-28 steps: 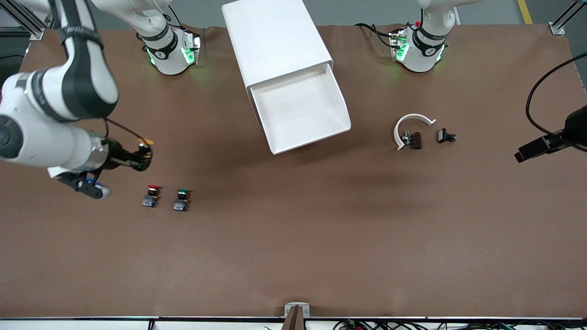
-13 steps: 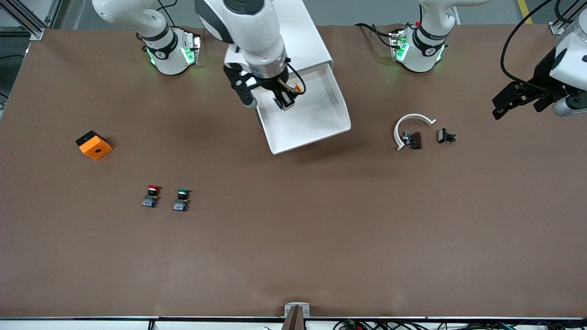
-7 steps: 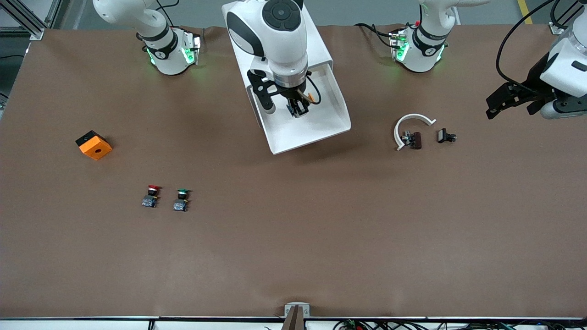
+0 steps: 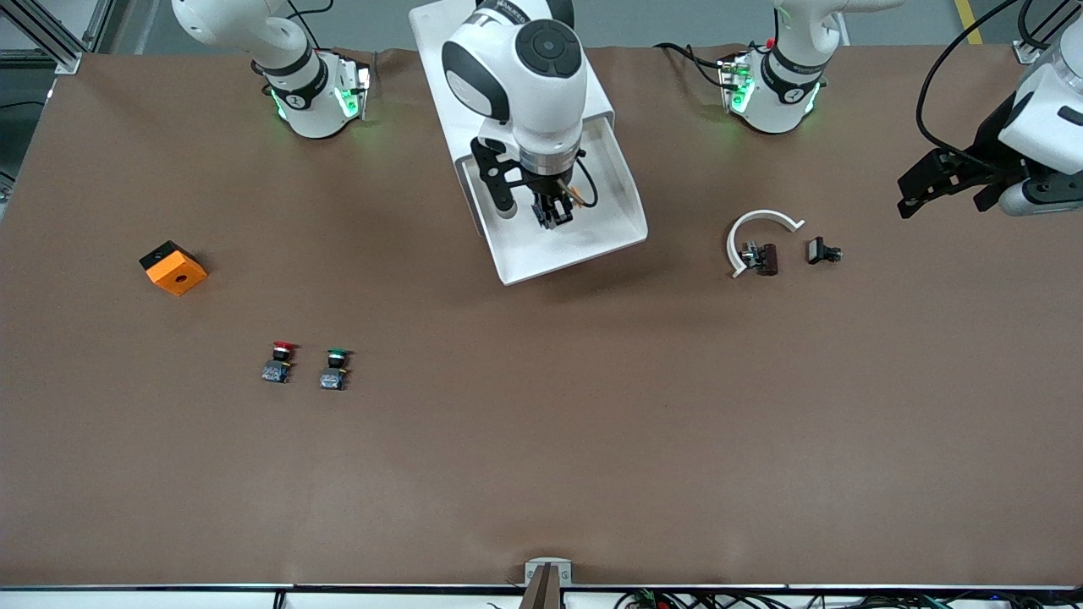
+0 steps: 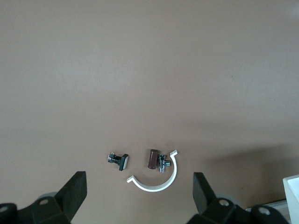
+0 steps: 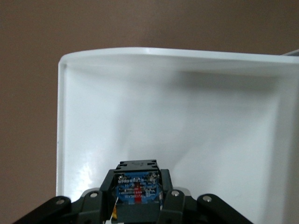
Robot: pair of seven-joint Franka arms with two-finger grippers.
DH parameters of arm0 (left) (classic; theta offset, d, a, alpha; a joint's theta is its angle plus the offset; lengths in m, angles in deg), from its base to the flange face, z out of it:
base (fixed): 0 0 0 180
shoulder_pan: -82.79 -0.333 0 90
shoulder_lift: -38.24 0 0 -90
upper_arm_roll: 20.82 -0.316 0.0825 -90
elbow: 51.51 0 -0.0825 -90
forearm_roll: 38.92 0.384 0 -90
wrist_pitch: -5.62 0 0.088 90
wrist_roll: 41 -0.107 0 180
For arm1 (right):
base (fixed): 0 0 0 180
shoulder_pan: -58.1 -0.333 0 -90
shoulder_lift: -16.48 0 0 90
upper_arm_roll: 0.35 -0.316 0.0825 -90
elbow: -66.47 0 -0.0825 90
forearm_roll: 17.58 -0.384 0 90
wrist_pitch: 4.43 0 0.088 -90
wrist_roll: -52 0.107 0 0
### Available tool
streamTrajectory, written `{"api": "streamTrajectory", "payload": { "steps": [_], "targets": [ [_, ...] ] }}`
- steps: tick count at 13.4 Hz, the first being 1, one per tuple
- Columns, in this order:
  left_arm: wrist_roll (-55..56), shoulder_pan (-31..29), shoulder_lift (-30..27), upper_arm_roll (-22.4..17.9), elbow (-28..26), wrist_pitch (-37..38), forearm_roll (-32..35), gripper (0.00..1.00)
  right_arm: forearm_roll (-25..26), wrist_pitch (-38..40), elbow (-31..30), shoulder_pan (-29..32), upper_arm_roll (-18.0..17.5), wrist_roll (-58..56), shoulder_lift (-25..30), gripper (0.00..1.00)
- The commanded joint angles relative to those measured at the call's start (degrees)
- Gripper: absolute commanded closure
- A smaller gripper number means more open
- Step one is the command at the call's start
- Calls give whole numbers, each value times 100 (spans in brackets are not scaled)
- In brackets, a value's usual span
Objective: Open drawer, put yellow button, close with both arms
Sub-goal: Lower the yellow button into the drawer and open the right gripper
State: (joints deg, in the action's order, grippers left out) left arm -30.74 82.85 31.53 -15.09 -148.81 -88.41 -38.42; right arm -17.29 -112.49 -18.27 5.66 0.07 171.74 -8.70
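Here a matte brown bench (image 4: 541, 440) carries an orange cube (image 4: 173, 268), then red-capped (image 4: 280, 361) and green-capped buttons (image 4: 335, 370). The right gripper (image 4: 552, 216), fingers clamped on the yellow-capped, blue-grey-bodied button (image 6: 138, 190), hangs over the pulled-out white tray drawer (image 4: 592, 241). The left gripper (image 4: 922, 190) waits, fingers spread and empty.

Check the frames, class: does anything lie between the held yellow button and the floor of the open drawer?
Nothing visible does. The right gripper, shut on the yellow button, hangs over the open drawer, whose white floor shows bare.
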Motion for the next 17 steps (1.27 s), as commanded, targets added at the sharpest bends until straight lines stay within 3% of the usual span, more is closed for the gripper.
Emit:
{"api": "streamTrajectory", "payload": {
  "steps": [1,3,4,5,7,14,17],
  "targets": [
    [-95,-15,12,103,54,34,-59,0,173,-14,203,-153,72,189,-197,100],
    [-95,-233,30,313,80,8,-51,0,155,-5,203,-109,72,172,-241,100],
    [-103,-305,21,393,80,25,-59,0,155,-5,212,-92,72,128,-241,85],
    [-103,-323,21,446,80,25,-59,0,155,4,238,-74,72,137,-250,1],
    [-95,-559,117,744,194,34,-59,0,155,30,326,-57,81,119,-250,0],
    [-86,-525,319,807,142,78,-51,0,129,21,485,-39,64,-92,-417,0],
    [-25,-368,670,877,89,8,-68,0,111,21,485,-56,64,-354,-444,0]
  ]
}}
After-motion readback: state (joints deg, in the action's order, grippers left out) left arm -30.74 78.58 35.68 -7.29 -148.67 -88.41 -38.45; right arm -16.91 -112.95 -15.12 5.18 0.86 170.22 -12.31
